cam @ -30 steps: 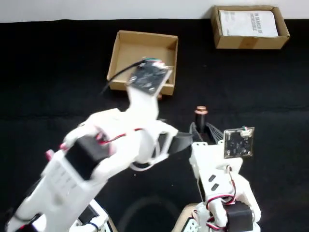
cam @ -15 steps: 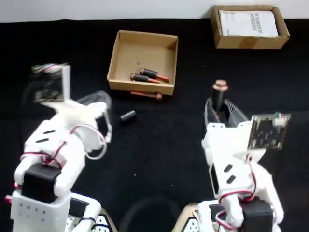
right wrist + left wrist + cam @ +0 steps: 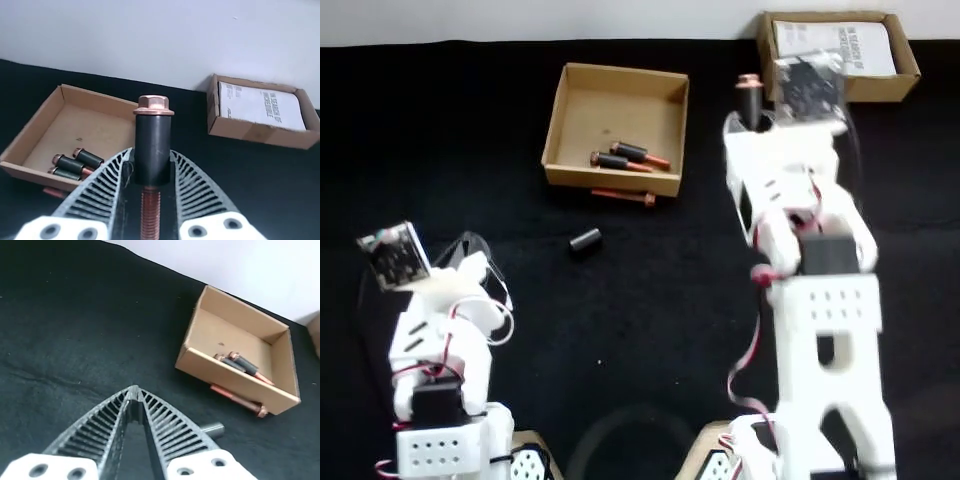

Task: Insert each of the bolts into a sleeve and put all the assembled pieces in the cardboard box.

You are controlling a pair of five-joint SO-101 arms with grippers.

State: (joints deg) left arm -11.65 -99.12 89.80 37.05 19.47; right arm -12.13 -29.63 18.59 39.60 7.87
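The cardboard box (image 3: 570,110) stands at the back centre with three assembled pieces (image 3: 625,156) lying in it. In front of its near wall lies a bare copper bolt (image 3: 623,197), and a loose black sleeve (image 3: 585,240) lies nearer to me. My right gripper (image 3: 752,115) is raised just right of the box, shut on a bolt in a black sleeve (image 3: 151,145) held upright, copper head on top. My left gripper (image 3: 134,390) is shut and holds nothing. It hangs low at the front left (image 3: 480,255), well short of the loose sleeve (image 3: 212,429) and the box (image 3: 227,377).
A second cardboard box (image 3: 820,88) holding a printed sheet sits at the back right, close behind the right gripper. Black cloth covers the table, and a white wall runs along the back edge.
The left arm has swung back from beside the right gripper to the front left. The right arm has carried the sleeved bolt away from me, up beside the box's right wall.
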